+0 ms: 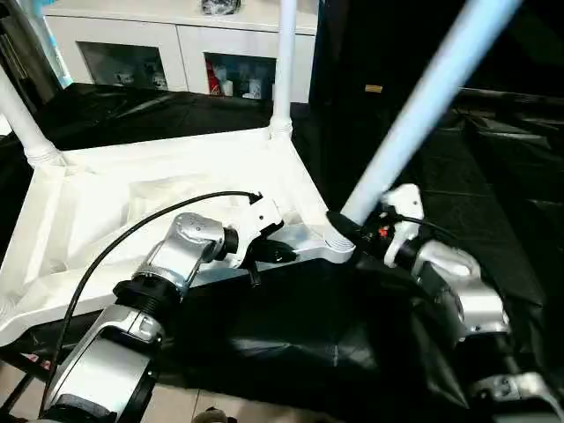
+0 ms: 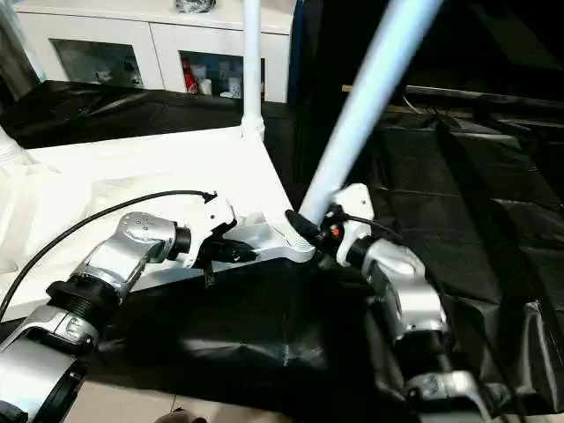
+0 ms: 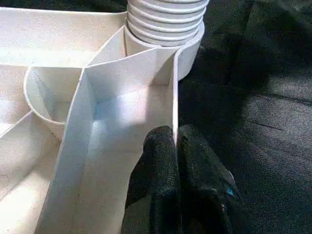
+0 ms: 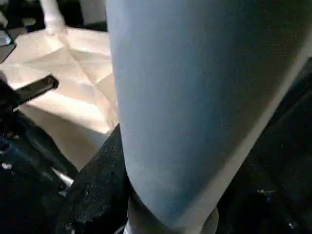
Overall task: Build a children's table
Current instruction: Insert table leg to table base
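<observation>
Silver forearms reach forward from the lower edge of the head view, and between them a black, crinkled sheet (image 1: 291, 335) covers the work surface. On it lies the tabletop (image 1: 106, 211), upside down, its white plastic underside showing thin upright ribs that split it into shallow compartments.

At the near edge, the left gripper (image 3: 176, 146) has its two black fingers pressed nearly together, pinching the thin rim wall of the tabletop just short of the near corner socket (image 3: 187, 53), a round collar with a ridged, ringed stub seated in it.

At that same corner the right gripper (image 1: 357, 231) has its fingers spread about halfway, wrapped around the lower end of a smooth white tubular leg (image 1: 423, 106). This leg's long axis leans steeply, its foot end running up and away to the right while its base meets the socket.

Two more legs (image 1: 284, 62) stand upright in the far corner sockets. Behind them sits a white cabinet (image 1: 176, 44) with glass doors.
</observation>
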Tool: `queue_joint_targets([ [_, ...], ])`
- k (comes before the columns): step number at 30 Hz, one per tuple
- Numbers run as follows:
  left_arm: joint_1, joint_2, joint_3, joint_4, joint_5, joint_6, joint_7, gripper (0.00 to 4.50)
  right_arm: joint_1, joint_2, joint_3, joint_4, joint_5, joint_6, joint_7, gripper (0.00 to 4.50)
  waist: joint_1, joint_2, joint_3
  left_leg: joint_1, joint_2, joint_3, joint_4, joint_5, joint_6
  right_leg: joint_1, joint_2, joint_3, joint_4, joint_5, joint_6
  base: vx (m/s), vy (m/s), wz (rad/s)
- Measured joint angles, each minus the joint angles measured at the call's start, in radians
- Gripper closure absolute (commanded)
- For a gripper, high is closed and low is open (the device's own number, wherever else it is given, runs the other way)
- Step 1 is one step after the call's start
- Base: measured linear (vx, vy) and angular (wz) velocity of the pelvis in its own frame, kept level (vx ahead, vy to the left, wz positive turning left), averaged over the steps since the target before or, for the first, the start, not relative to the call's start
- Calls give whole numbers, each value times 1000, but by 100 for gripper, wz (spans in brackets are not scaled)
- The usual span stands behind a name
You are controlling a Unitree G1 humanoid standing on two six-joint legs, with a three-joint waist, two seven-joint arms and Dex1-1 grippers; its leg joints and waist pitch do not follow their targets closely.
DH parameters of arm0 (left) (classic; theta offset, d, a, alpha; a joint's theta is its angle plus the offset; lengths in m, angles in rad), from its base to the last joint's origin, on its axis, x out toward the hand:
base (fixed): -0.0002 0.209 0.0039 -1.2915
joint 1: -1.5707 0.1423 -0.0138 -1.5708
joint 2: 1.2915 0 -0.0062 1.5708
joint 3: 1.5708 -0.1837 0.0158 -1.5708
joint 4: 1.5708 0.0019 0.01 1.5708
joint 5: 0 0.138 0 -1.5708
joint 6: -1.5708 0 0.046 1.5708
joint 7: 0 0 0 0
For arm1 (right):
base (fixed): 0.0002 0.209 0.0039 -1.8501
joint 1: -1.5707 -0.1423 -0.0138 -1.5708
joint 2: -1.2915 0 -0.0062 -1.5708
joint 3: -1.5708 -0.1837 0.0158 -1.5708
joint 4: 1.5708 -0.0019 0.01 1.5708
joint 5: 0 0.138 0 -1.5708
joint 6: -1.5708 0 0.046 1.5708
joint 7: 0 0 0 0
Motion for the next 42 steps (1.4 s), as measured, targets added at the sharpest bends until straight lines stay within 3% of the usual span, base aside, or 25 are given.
queue_joint_targets([
  [10, 5, 18, -5, -9, 0, -3, -17, 450, -71, -12, 32, 69, -34, 15, 62, 260, -12, -8, -2, 0, 0, 0, -1, 0, 0, 0, 0, 0, 0, 0, 0, 0, 0, 0],
  [17, 44, 83, -15, -74, -4, -45, -115, 450, -82, -26, 55, 89, -24, -6, 204, 260, -20, -11, -2, -1, 0, 0, -3, 0, 0, -1, 0, 0, -1, -2, 1, 0, 0, 0],
  [30, 92, 163, -48, -204, -3, -31, -202, 450, -81, -63, 104, 81, -17, -48, 402, 260, -4, -15, -1, 0, 0, 0, -3, 0, 0, -1, 0, 0, -1, -3, 0, 0, 0, 0],
  [37, 103, 155, -37, -235, -3, 35, -165, 450, -96, -32, 92, 119, -18, -58, 353, 260, -11, -19, -1, 1, 0, 0, -3, 0, 0, 0, 0, 0, 0, -2, 0, 0, 0, 0],
  [42, 78, 103, -15, -218, 5, 136, -39, 450, -120, 41, 45, 179, -33, -55, 136, 260, -27, -24, 1, 3, 0, 0, -2, 0, 0, 0, 0, 0, 0, -2, 0, 0, 0, 0],
])
